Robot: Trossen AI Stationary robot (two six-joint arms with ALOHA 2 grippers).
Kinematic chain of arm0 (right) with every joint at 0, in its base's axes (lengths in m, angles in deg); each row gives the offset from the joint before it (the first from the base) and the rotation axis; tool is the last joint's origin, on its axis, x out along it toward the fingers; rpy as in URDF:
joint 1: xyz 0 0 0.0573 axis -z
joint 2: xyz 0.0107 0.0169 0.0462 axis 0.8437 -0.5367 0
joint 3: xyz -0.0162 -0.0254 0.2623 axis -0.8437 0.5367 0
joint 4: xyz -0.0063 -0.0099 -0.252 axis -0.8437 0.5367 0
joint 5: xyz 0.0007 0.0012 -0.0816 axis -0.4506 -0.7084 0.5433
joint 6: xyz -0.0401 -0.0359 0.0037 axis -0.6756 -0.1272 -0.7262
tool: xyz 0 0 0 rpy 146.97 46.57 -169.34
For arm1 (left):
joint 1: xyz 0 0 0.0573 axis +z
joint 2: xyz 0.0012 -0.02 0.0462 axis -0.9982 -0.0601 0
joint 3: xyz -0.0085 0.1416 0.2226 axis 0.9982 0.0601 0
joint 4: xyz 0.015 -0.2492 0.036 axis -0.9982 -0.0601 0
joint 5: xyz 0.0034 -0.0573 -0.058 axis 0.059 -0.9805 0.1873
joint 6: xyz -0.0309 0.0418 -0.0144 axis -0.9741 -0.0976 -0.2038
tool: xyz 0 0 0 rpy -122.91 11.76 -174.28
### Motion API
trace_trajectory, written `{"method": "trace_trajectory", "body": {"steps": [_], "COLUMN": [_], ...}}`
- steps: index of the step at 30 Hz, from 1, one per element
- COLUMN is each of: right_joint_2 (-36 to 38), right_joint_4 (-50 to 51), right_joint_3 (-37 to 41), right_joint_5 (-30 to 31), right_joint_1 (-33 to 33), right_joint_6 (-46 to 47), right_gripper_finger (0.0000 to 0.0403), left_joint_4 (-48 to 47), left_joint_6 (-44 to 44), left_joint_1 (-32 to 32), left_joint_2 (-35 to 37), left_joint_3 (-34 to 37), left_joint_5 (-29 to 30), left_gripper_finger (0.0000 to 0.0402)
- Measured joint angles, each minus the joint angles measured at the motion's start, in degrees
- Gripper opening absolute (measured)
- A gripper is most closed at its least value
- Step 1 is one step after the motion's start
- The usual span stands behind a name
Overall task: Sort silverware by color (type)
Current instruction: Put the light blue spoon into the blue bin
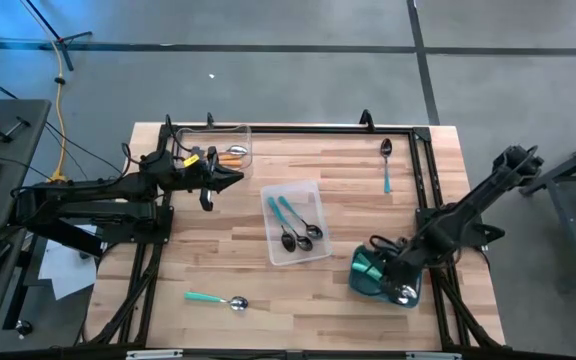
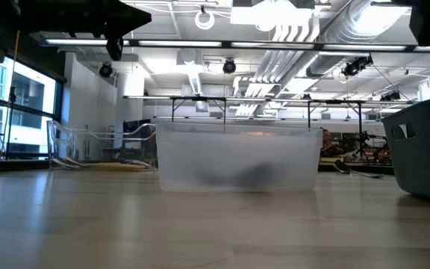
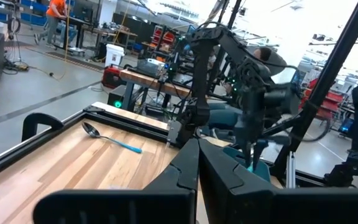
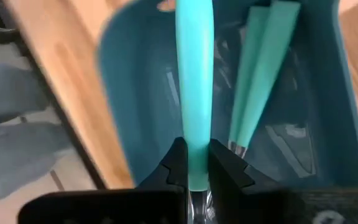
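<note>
Item: green-handled spoon, pinched by the right gripper inside the teal bin.
Light, stiff, slick; best held mid-handle. Left gripper pressed together, empty, beside the orange-spoon tray.

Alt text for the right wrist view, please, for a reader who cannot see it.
The right gripper is shut on the handle of a green spoon, held over the teal bin. More green handles lie in the bin, with the wooden table beside it.
</note>
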Motion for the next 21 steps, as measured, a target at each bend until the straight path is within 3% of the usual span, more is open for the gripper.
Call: {"method": "trace_trajectory", "body": {"steps": [21], "right_joint_2": [-13.98], "right_joint_4": [-1.97], "right_joint_3": [0.04], "right_joint_5": [2.58], "right_joint_1": [0.09], "right_joint_6": [9.23], "right_gripper_finger": [0.0021], "left_joint_4": [0.02], "left_joint_6": [-0.04], "left_joint_1": [0.0], "left_joint_2": [0.0], "left_joint_3": [-0.01], "left_joint_5": [0.04], "left_gripper_finger": [0.0]}}
